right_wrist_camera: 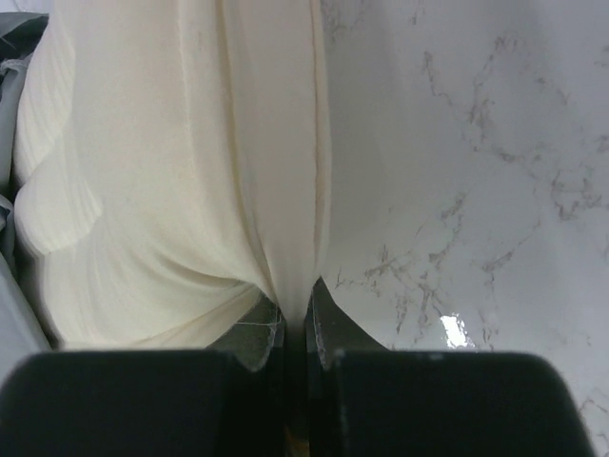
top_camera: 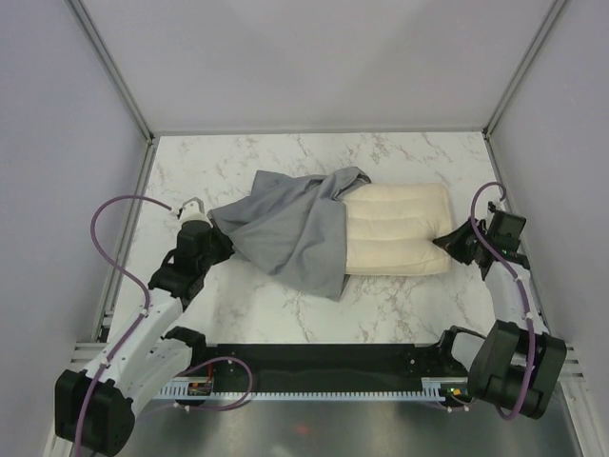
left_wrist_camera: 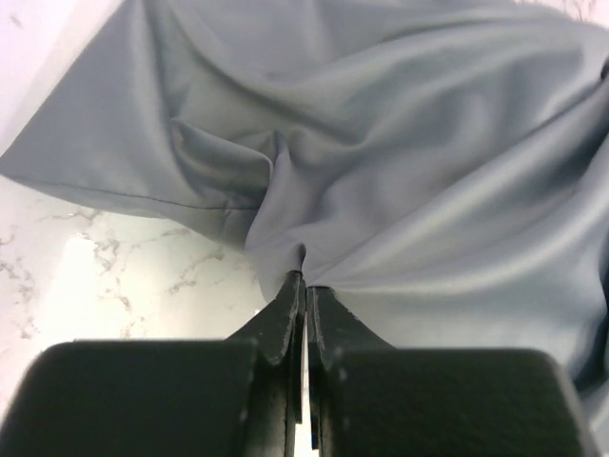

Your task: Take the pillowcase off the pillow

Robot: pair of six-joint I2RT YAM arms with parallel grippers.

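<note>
Both pinched closed: left end effector (left_wrist_camera: 304, 284), right end effector (right_wrist_camera: 295, 293).

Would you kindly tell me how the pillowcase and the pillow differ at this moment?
The pillowcase is grey; the pillow is cream. The pillowcase lies crumpled and folded; the pillow lies flat and plump, with quilted ribs. The left gripper is shut on the pillowcase's left corner; the right gripper is shut on the pillow's right edge. Both rest on the table, and the pillowcase covers the pillow's left end.
</note>
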